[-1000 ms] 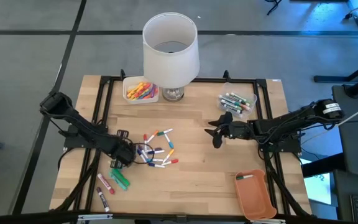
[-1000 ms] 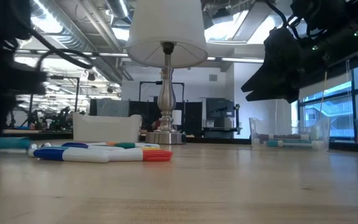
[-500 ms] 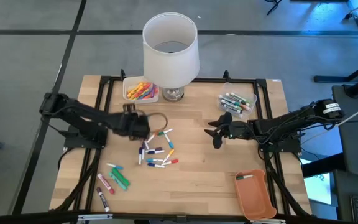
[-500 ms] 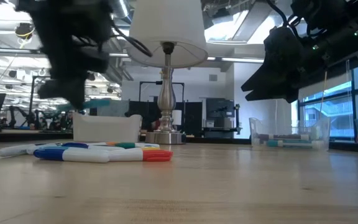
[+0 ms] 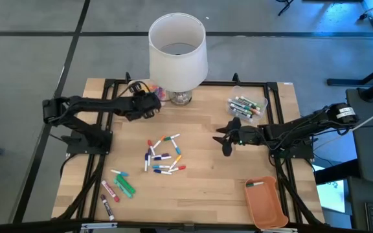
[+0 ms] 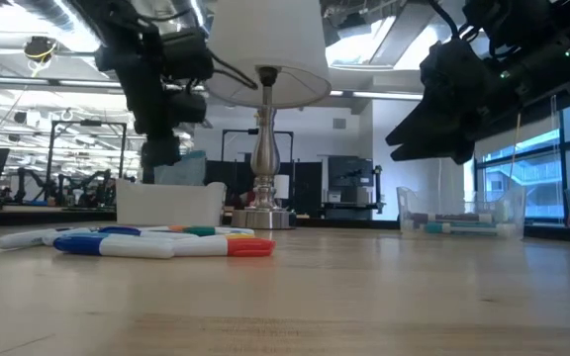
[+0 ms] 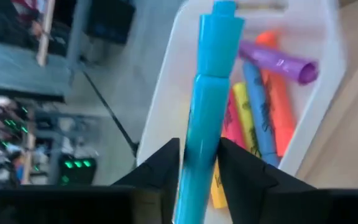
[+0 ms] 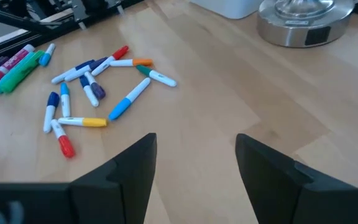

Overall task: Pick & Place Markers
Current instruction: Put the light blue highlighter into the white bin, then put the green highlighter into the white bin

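Left gripper (image 5: 149, 103) holds a blue marker (image 7: 207, 106) over the white tray (image 5: 133, 90) at the back of the desk (image 5: 206, 188).

In the left wrist view the blue marker sits between the two dark fingers (image 7: 160, 168), which touch it on both sides, above the white tray holding orange, yellow, purple and blue markers (image 7: 263, 106). The right gripper (image 5: 227, 137) hangs over the middle right of the desk with its fingers (image 8: 129, 165) apart and nothing between them. A loose cluster of small markers (image 5: 164, 154) lies on the desk centre, and a few green and red ones (image 5: 116, 188) lie near the front left corner. A clear bin (image 5: 248, 105) of markers sits at the back right, an orange tray (image 5: 265, 202) at the front right, and a lamp (image 5: 177, 52) stands beside the white tray.
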